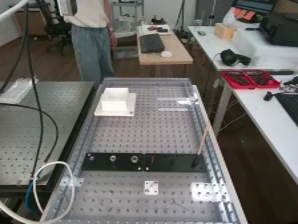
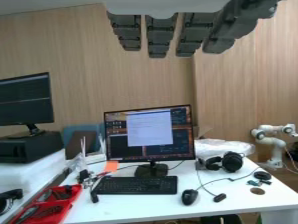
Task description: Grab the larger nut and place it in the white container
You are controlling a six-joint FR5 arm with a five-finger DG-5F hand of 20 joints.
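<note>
In a wood-floored room, a perforated metal bench (image 1: 120, 187) is bearing the white container (image 1: 115, 102) on its far part and the larger nut (image 1: 113, 158) on a black bar (image 1: 124, 166) nearer, while red trays (image 2: 66, 206) are holding dark items and the hand (image 2: 159, 37) is held level and open, fingers straight.

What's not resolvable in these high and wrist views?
- White container: inside floor, high view; near wall hides it.
- Larger nut: threads too small, high view.
- Smaller nut: outline too small, high view.
- Robot hand: upper part, cut off by wrist view's top edge.
</note>
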